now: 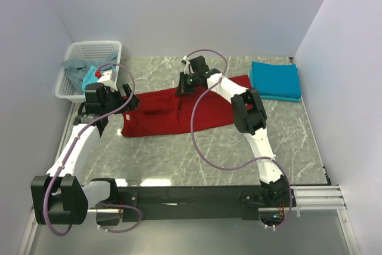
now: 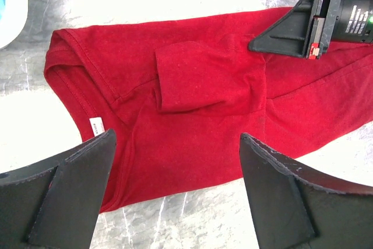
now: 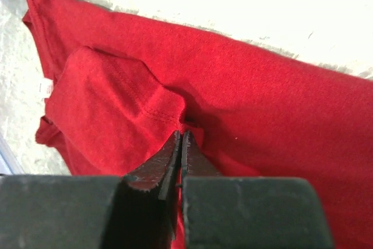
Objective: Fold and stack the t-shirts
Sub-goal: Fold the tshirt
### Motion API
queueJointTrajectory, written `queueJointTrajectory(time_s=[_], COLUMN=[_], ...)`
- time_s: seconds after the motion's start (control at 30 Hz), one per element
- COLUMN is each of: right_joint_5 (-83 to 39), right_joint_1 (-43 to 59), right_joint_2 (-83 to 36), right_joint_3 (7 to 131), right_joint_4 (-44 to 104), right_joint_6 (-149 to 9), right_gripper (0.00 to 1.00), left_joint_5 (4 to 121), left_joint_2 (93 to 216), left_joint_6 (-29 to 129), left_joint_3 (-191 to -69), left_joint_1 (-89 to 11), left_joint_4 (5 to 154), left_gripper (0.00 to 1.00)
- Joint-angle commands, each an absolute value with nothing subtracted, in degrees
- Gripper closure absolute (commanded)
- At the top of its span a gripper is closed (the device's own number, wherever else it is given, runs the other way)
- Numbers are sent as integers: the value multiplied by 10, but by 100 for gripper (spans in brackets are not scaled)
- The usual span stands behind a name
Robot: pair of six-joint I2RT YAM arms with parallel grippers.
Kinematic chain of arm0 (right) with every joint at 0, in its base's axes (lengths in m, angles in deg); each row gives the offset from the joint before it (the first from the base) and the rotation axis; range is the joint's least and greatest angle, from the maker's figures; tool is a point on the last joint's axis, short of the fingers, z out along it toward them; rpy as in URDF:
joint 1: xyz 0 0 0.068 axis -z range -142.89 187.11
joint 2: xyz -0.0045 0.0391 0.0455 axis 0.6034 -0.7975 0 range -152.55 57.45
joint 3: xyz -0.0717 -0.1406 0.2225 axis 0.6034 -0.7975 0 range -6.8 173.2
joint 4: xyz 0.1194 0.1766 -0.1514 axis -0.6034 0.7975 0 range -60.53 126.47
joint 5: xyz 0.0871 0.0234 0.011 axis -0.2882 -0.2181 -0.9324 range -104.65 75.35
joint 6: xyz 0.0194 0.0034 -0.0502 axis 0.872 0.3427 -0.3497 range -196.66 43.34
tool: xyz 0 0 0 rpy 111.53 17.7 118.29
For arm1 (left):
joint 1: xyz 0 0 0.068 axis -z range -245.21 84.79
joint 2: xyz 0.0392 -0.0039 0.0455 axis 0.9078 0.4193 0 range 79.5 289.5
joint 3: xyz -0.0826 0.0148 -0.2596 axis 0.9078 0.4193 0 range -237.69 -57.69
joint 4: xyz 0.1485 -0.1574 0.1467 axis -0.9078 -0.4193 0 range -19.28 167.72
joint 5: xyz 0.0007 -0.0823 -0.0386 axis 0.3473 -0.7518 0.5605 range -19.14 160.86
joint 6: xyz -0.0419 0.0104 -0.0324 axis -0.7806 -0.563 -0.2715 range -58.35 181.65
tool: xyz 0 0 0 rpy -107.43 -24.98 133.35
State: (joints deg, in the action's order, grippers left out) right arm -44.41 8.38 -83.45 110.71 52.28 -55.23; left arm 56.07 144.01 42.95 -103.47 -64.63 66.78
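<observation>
Dark red t-shirt (image 1: 179, 114): cloth pinched in the closed jaws of the right gripper (image 3: 180, 135), at the root of the sleeve (image 2: 204, 80) folded over the chest. Left gripper (image 2: 178, 137) jaws wide open, holding nothing, above the collar end. Garment lies flat mid-worktop (image 1: 179, 162), with a folded teal t-shirt (image 1: 274, 80) at two o'clock. Assessment: light, limp, not fragile; it will sag and drag. Grip hems or seams, both ends together.

The right gripper (image 3: 180, 139) actually pinches the red shirt (image 3: 280, 109); in the far-left corner basket (image 1: 98, 45), shirts (image 1: 76, 71) overlap uncountably
</observation>
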Motion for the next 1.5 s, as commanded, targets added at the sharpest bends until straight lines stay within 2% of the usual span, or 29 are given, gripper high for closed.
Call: queueJointTrajectory(time_s=[0.0,0.4,0.9,1.37,1.47], right_joint_5=[-430,-401,-327,-326,-335], right_joint_1=[84,97,107,108,108], right_joint_2=[-790,-702,-690,-681,-683], right_joint_3=[1082,958,949,929,933], right_joint_4=[486,380,375,375,381], right_joint_6=[-559,-539,-556,-571,-575], right_gripper=[99,99,98,95,91], left_joint_5=[548,542,528,505,498], left_joint_2=[1426,1427,1445,1485,1502], left_joint_6=[440,442,443,441,434], left_joint_3=[-1038,-1038,-1042,-1051,-1057], left_joint_1=[-646,-647,-646,-646,-646], left_joint_4=[688,688,685,685,688], left_gripper=[8,8,9,12,14])
